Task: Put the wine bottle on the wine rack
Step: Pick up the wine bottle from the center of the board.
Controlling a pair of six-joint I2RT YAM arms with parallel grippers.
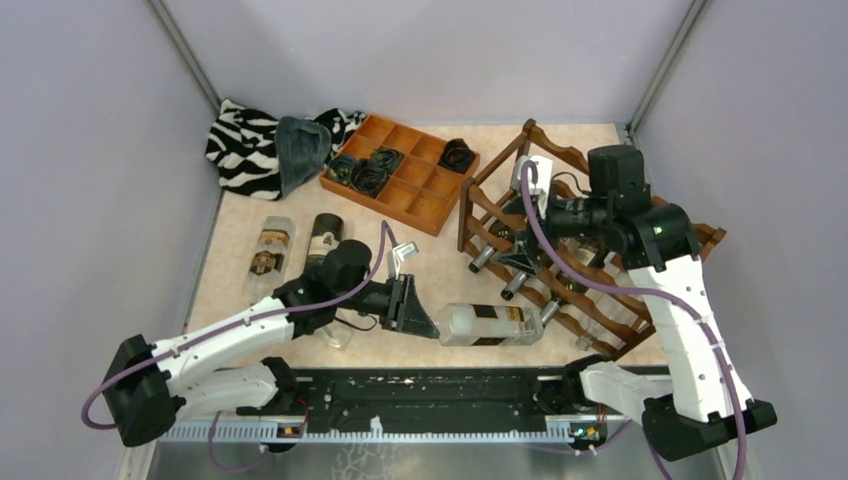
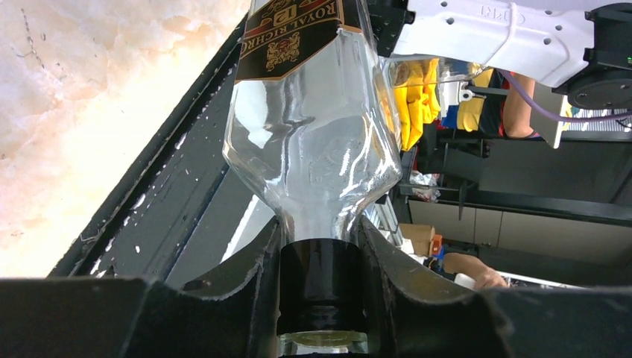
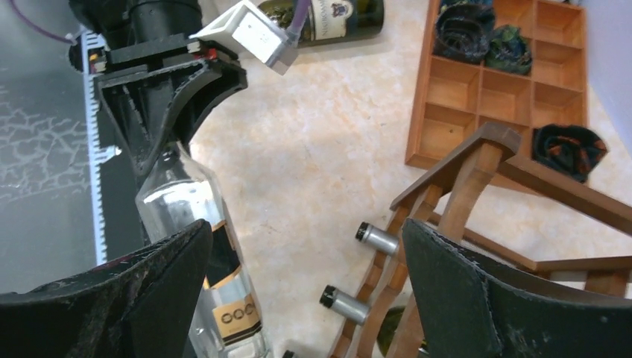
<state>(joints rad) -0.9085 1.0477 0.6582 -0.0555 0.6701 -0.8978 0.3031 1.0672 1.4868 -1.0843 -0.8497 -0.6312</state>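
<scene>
A clear wine bottle [image 1: 490,323] with a black and gold label is held level in the air near the table's front edge, its base pointing at the wine rack [image 1: 590,260]. My left gripper [image 1: 425,322] is shut on its black-capped neck. The left wrist view shows the fingers [image 2: 253,283] clamped on the cap, with the bottle [image 2: 313,149] stretching away from them. My right gripper [image 1: 522,222] hovers open over the rack's left end and holds nothing. Between its wide jaws, the right wrist view takes in the bottle [image 3: 182,216], the reddish-brown rack [image 3: 462,179] and the left gripper [image 3: 160,142].
Silver-capped bottle necks [image 3: 376,239] stick out of the rack. An orange-brown compartment tray [image 1: 400,175] with dark bundles sits at the back, with a zebra-striped cloth [image 1: 245,145] to its left. Two bottles [image 1: 270,250] [image 1: 322,240] lie at the left. A black rail [image 1: 430,395] runs along the front edge.
</scene>
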